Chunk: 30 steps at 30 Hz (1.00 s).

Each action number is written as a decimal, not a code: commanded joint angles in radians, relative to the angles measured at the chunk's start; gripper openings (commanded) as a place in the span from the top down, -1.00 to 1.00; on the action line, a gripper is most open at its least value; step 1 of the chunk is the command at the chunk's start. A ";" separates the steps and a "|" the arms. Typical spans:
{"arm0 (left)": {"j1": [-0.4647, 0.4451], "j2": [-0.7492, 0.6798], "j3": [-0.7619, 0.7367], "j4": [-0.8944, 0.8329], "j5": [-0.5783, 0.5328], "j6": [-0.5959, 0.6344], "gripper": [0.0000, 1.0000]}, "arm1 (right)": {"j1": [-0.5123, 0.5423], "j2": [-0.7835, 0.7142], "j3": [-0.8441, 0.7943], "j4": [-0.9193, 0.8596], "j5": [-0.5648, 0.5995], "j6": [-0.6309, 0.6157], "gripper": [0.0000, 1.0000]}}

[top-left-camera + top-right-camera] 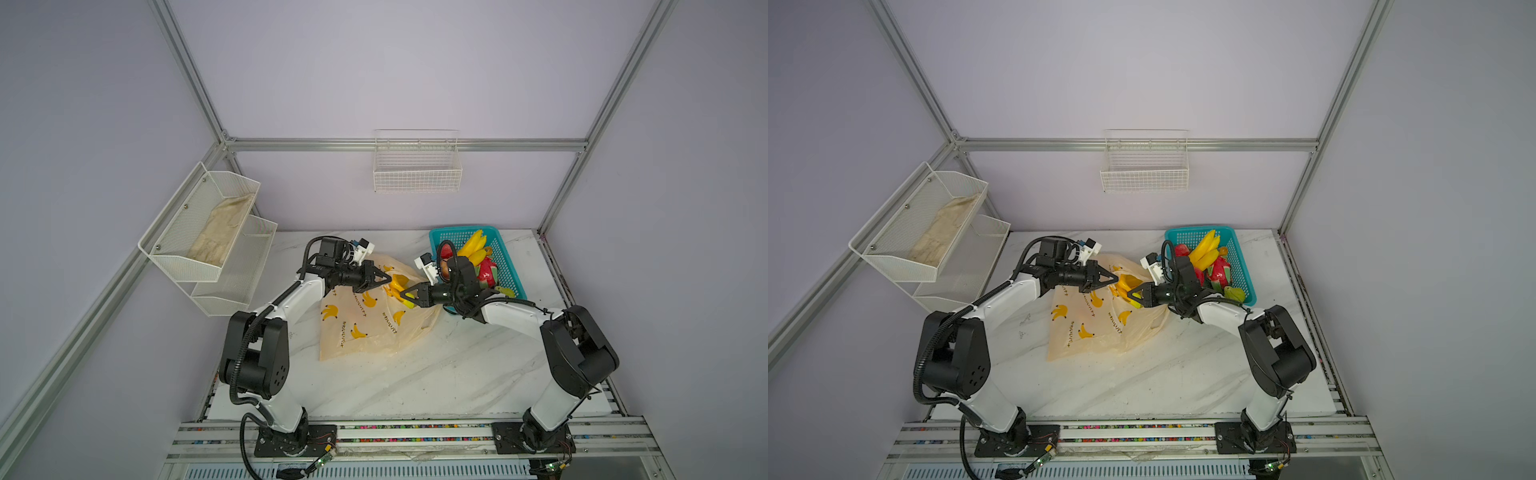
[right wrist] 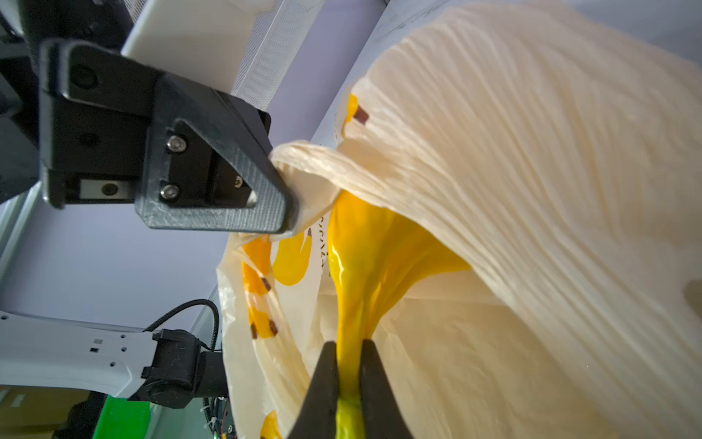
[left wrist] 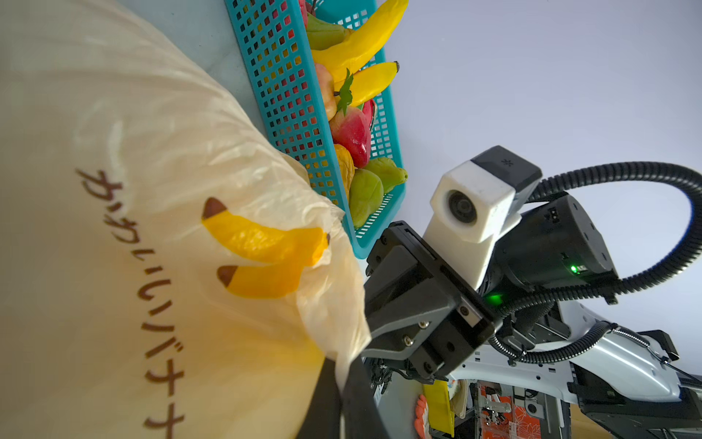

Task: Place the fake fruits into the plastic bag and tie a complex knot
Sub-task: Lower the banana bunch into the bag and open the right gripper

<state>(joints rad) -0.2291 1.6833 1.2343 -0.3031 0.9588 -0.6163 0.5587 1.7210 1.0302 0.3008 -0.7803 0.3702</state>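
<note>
**Asker:** Where is the bag?

**Robot:** The bag (image 1: pixel 361 328) lies on the table (image 1: pixel 415 374) between my two arms. It is cream plastic printed with bananas. Its mouth is lifted toward the teal basket (image 1: pixel 453 237) just beside it.

**Asker:** Why lifted?

**Robot:** My left jaws are pinched shut on a strip (image 2: pixel 315 159) of the rim and hold that edge up off the table. I judge this keeps the mouth gaping so fruit can go in.

**Asker:** And your right side?

**Robot:** My right jaws are narrow, clamped on the stem of a yellow banana (image 2: pixel 361 247). Its body sits under the raised rim, inside the mouth. Gripping the stem probably lets the bulk enter first while my jaws stay outside the plastic.

**Asker:** What remains?

**Robot:** More fruits (image 1: pixel 1204 249) fill the basket: bananas, red ones, a pink dragon fruit and green pears. Loading looks barely begun, and the bag is not yet knotted.
</note>
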 commanded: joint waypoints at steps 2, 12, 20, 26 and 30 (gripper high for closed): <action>-0.010 -0.026 0.095 0.029 0.043 0.006 1.00 | 0.059 0.044 0.083 -0.025 0.062 -0.082 1.00; -0.002 -0.022 0.087 0.054 0.018 -0.024 1.00 | 0.118 0.134 0.117 0.063 0.052 -0.004 0.77; 0.059 -0.025 0.063 0.083 -0.010 -0.064 1.00 | 0.107 0.019 0.040 0.038 0.047 -0.048 0.21; 0.081 -0.019 0.055 0.082 -0.019 -0.064 1.00 | 0.060 -0.124 -0.024 -0.035 0.081 -0.099 0.17; 0.097 -0.014 0.052 0.081 -0.026 -0.068 1.00 | 0.047 -0.238 -0.056 -0.073 0.079 -0.167 0.17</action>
<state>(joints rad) -0.1490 1.6833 1.2343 -0.2504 0.9337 -0.6716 0.6144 1.5547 0.9916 0.2642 -0.7021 0.2749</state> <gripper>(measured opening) 0.047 0.414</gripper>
